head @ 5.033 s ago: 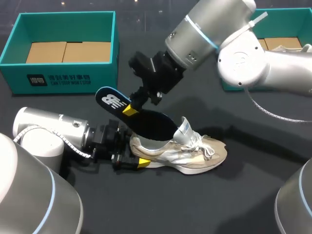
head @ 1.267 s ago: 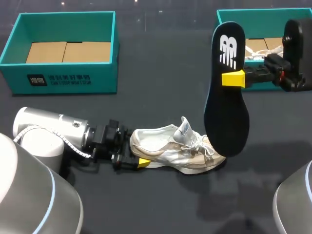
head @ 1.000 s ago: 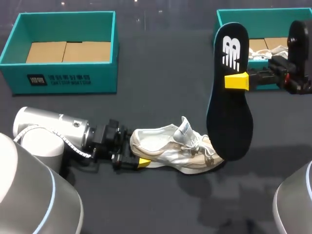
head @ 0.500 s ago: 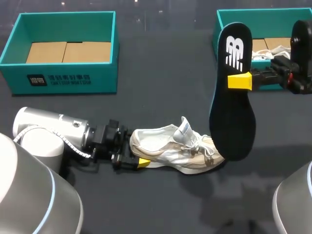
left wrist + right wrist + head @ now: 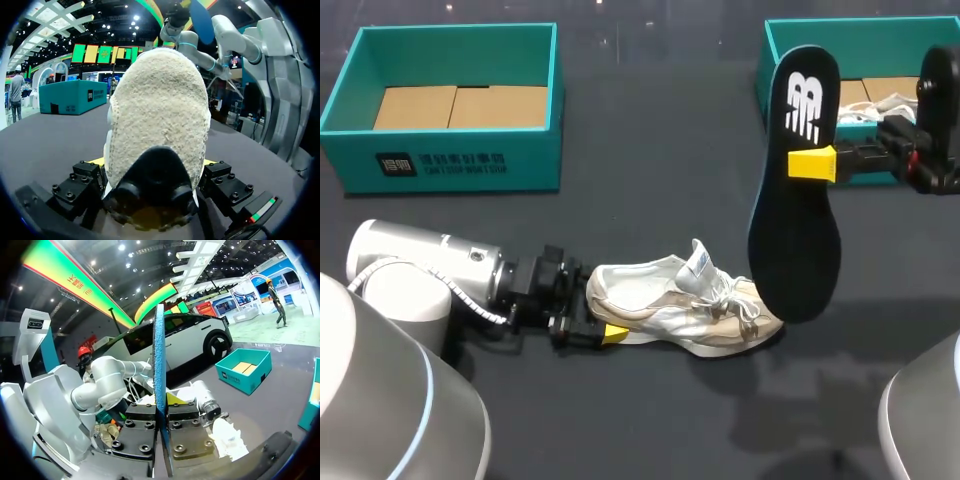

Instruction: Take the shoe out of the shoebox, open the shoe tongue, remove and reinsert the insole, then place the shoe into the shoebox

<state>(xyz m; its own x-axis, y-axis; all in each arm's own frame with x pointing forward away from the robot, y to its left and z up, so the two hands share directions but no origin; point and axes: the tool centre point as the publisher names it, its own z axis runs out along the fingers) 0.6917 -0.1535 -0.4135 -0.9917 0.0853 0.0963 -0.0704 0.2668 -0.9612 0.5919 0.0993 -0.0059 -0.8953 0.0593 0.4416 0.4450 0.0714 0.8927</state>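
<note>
A beige and white shoe (image 5: 685,308) lies on its sole on the black table, toe pointing right. My left gripper (image 5: 599,313) comes in low from the left and is shut on the shoe's heel (image 5: 157,120), with a finger pressing each side. My right gripper (image 5: 812,163) is raised at the right and is shut on the dark insole (image 5: 794,235) near its logo end. The insole hangs upright, its lower end high above the table. In the right wrist view the insole (image 5: 159,355) stands edge-on between the fingers of the right gripper (image 5: 161,407).
A teal shoebox (image 5: 440,155) with a cardboard floor stands at the back left. A second teal shoebox (image 5: 767,60) at the back right holds something white with laces (image 5: 880,102), behind my right arm.
My right gripper has held the insole almost still over the last second. Five seconds ago the insole was still partly inside the shoe. The left arm and shoe have kept still.
</note>
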